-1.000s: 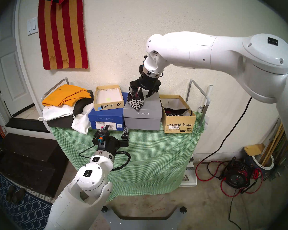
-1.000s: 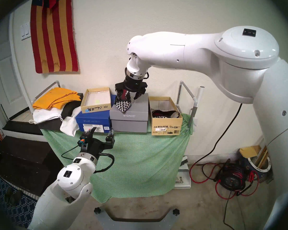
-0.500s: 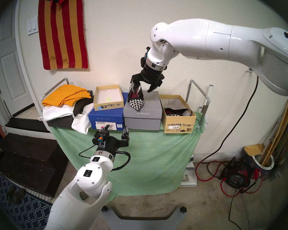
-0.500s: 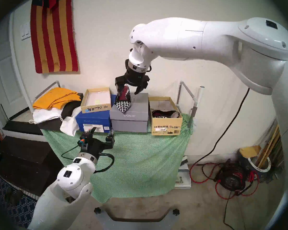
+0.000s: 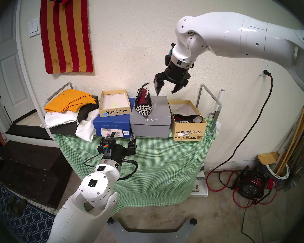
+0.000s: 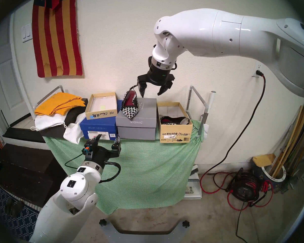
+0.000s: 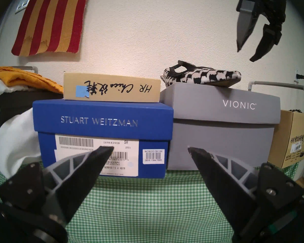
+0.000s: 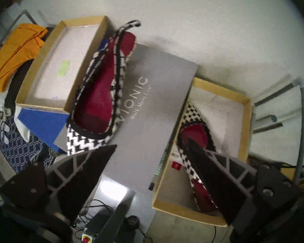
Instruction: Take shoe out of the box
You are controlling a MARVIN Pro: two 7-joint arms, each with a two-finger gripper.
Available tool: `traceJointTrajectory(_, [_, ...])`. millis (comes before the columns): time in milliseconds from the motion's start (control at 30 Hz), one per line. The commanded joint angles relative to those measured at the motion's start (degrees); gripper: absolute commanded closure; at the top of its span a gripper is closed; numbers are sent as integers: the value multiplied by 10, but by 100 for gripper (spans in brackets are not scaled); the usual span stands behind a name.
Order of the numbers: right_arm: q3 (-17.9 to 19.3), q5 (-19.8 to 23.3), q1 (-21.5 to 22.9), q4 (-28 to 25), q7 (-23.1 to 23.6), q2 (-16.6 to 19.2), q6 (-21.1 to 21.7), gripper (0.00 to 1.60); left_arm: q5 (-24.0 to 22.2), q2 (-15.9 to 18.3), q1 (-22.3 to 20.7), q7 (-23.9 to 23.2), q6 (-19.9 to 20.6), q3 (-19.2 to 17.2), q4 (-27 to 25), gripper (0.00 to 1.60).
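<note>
- tan cardboard box [image 5: 189, 130], open top, white inside, sits upright at the right end of the desk [image 5: 156, 153], right beside the grey VIONIC box [image 5: 150, 122]
- one houndstooth shoe [image 5: 142, 105] lies on that grey lid, toe forward
- second shoe [image 5: 188, 119] lies inside the tan box

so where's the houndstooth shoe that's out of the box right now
In the head views the houndstooth shoe lies on the left part of the grey VIONIC box lid, toe toward the robot, between the shallow tan box and the open tan shoebox.

R arm reaches out high, right gripper [image 5: 167, 91] fingers spread, empty. L arm low, left gripper [image 5: 121, 137] spread, empty.
</note>
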Motion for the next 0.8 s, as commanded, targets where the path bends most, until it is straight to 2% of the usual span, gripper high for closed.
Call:
traceJointTrajectory(0, [-45,54,29,15,-37,6,3,0,0,1,0,0,0,-1,-1,0])
traceJointTrajectory(167, [-74,56,2,62,-14,-26,3,0,0,1,0,0,0,-1,-1,0])
traceJointTrajectory(400, [-85,38,-57,141,8,-49,3,0,0,1,0,0,0,-1,-1,0])
traceJointTrajectory(433, [-85,33,-61,139,11,-46,3,0,0,1,0,0,0,-1,-1,0])
traceJointTrajectory(600, [-95,23,-104,196,27,-71,3,0,0,1,0,0,0,-1,0,0])
traceJointTrajectory(767, [-104,17,-126,239,49,-83,3,0,0,1,0,0,0,-1,0,0])
